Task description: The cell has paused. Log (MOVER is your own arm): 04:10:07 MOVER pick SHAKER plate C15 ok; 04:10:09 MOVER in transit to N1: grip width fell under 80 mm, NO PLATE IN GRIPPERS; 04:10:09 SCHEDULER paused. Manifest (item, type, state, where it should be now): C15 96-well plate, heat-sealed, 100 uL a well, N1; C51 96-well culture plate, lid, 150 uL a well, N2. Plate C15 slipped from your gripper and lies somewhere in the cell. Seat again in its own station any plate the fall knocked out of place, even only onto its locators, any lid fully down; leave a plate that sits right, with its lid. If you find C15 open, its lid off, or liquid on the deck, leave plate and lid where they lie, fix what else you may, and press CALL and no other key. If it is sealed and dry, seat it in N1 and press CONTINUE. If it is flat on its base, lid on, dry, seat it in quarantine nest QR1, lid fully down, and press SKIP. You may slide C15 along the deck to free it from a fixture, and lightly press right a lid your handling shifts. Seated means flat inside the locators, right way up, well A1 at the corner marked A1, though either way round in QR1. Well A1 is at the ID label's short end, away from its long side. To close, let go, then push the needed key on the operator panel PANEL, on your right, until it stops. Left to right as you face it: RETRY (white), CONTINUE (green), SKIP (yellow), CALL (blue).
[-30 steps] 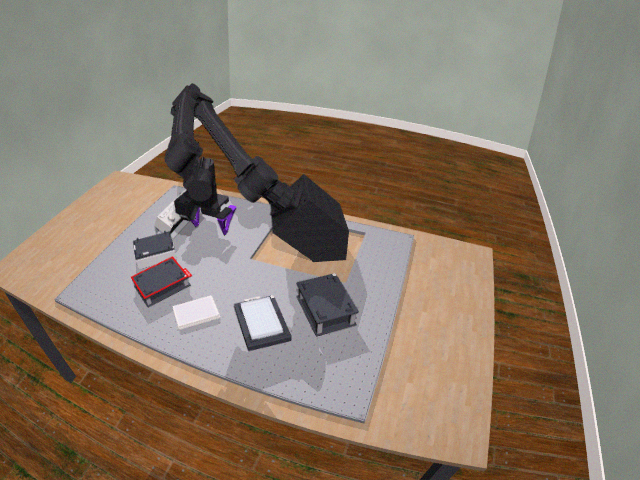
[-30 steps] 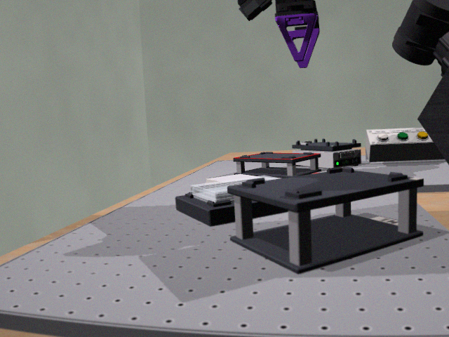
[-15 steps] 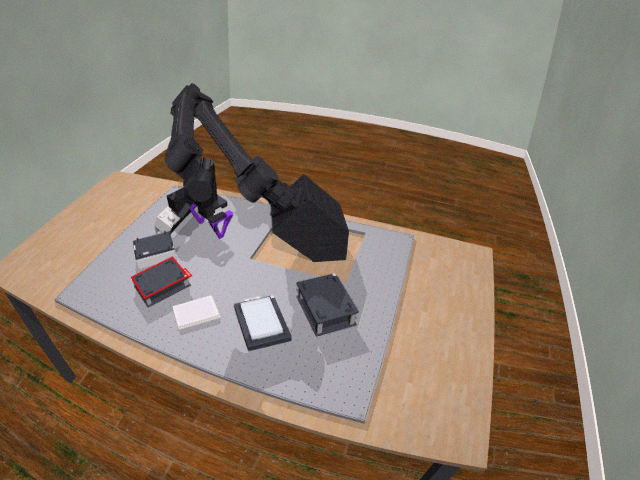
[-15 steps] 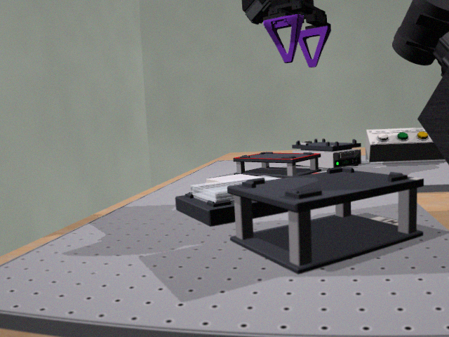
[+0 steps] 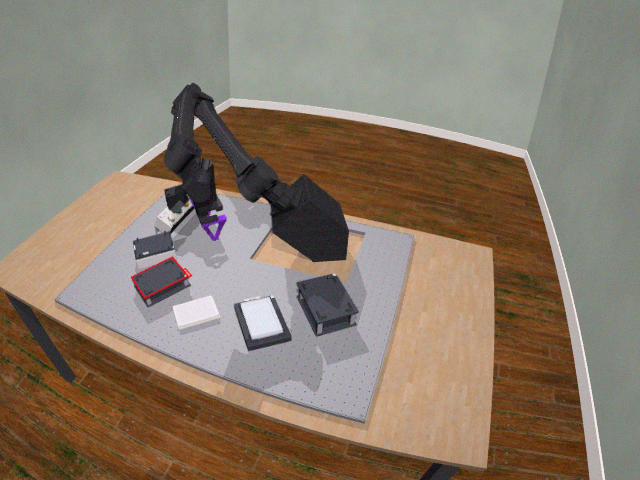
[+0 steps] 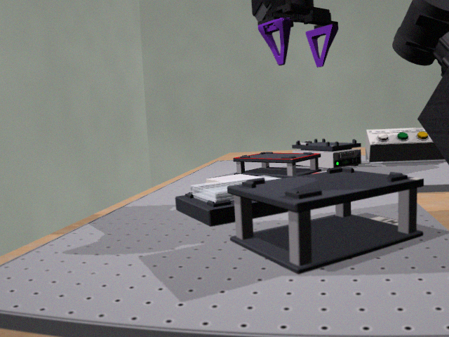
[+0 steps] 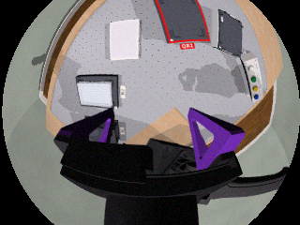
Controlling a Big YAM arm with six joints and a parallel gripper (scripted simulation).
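A white plate (image 5: 196, 311) with an opaque white top lies flat on the grey deck, between the red-rimmed nest (image 5: 160, 277) and a low black nest (image 5: 262, 320). It also shows in the wrist view (image 7: 126, 39) and, partly hidden, in the exterior view (image 6: 236, 178). I see no liquid around it. A clear-lidded plate (image 5: 262, 316) sits on the low black nest; I cannot tell whether it lies fully inside the locators. The raised black nest (image 5: 327, 297) is empty. My gripper (image 5: 214, 227) is open and empty, high above the deck near the operator panel (image 5: 176, 217).
The shaker (image 5: 152, 244), with a green light, stands empty next to the panel. In the exterior view the panel (image 6: 402, 143) shows its white, green and yellow keys; the arm hides the rest. The arm's base (image 5: 310, 222) sits in a cut-out of the deck.
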